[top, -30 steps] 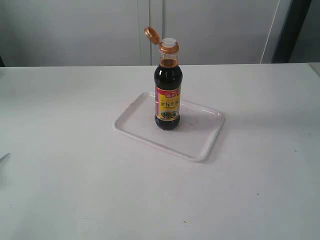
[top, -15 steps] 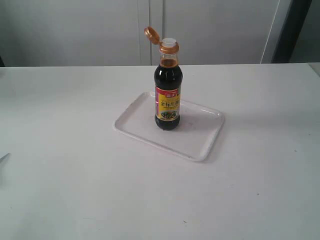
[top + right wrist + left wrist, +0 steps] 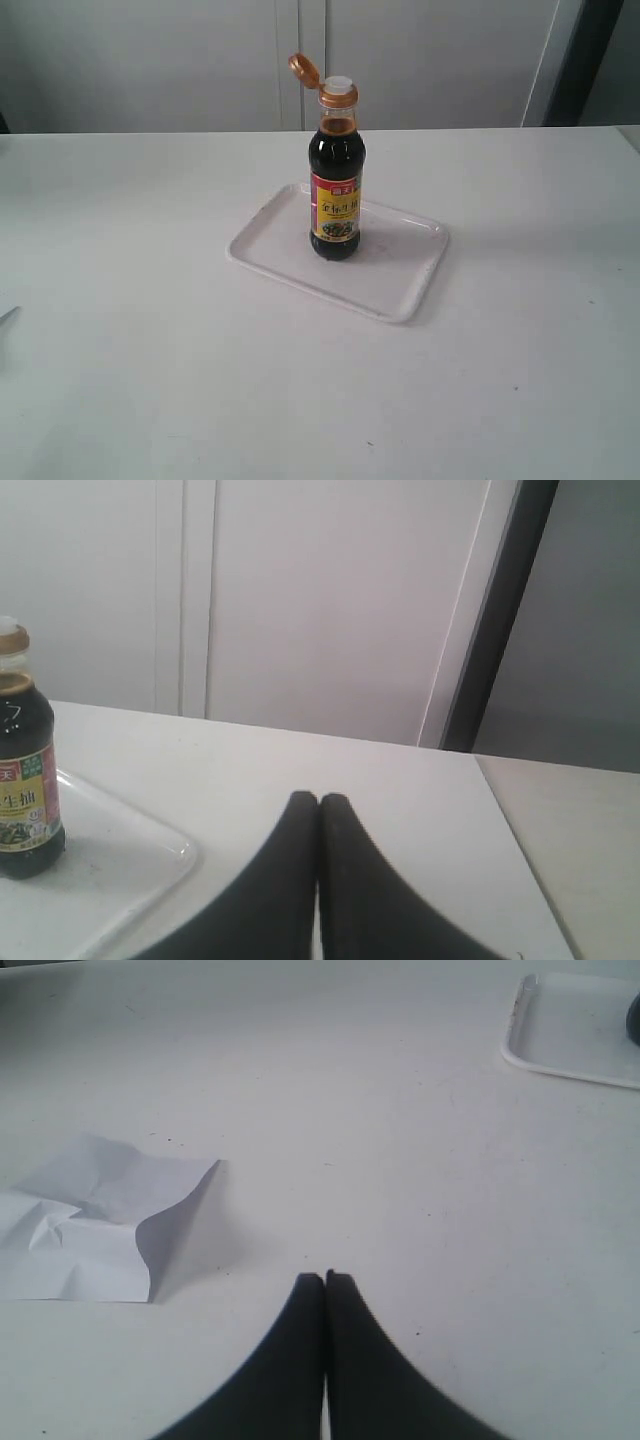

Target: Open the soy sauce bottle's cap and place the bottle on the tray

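Nothing has moved: one soy sauce bottle (image 3: 336,190), cap (image 3: 303,68) open, stands mid-frame on one tray (image 3: 400,275), open table (image 3: 150,380) around. Left gripper (image 3: 325,1278) and right gripper (image 3: 318,800) are closed, empty.

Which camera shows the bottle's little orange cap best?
The exterior view: the cap stands flipped open, tilted back from the white spout. The right wrist view shows the soy sauce bottle up to its neck, not the flipped lid. The left wrist view catches only the bottle's dark edge.
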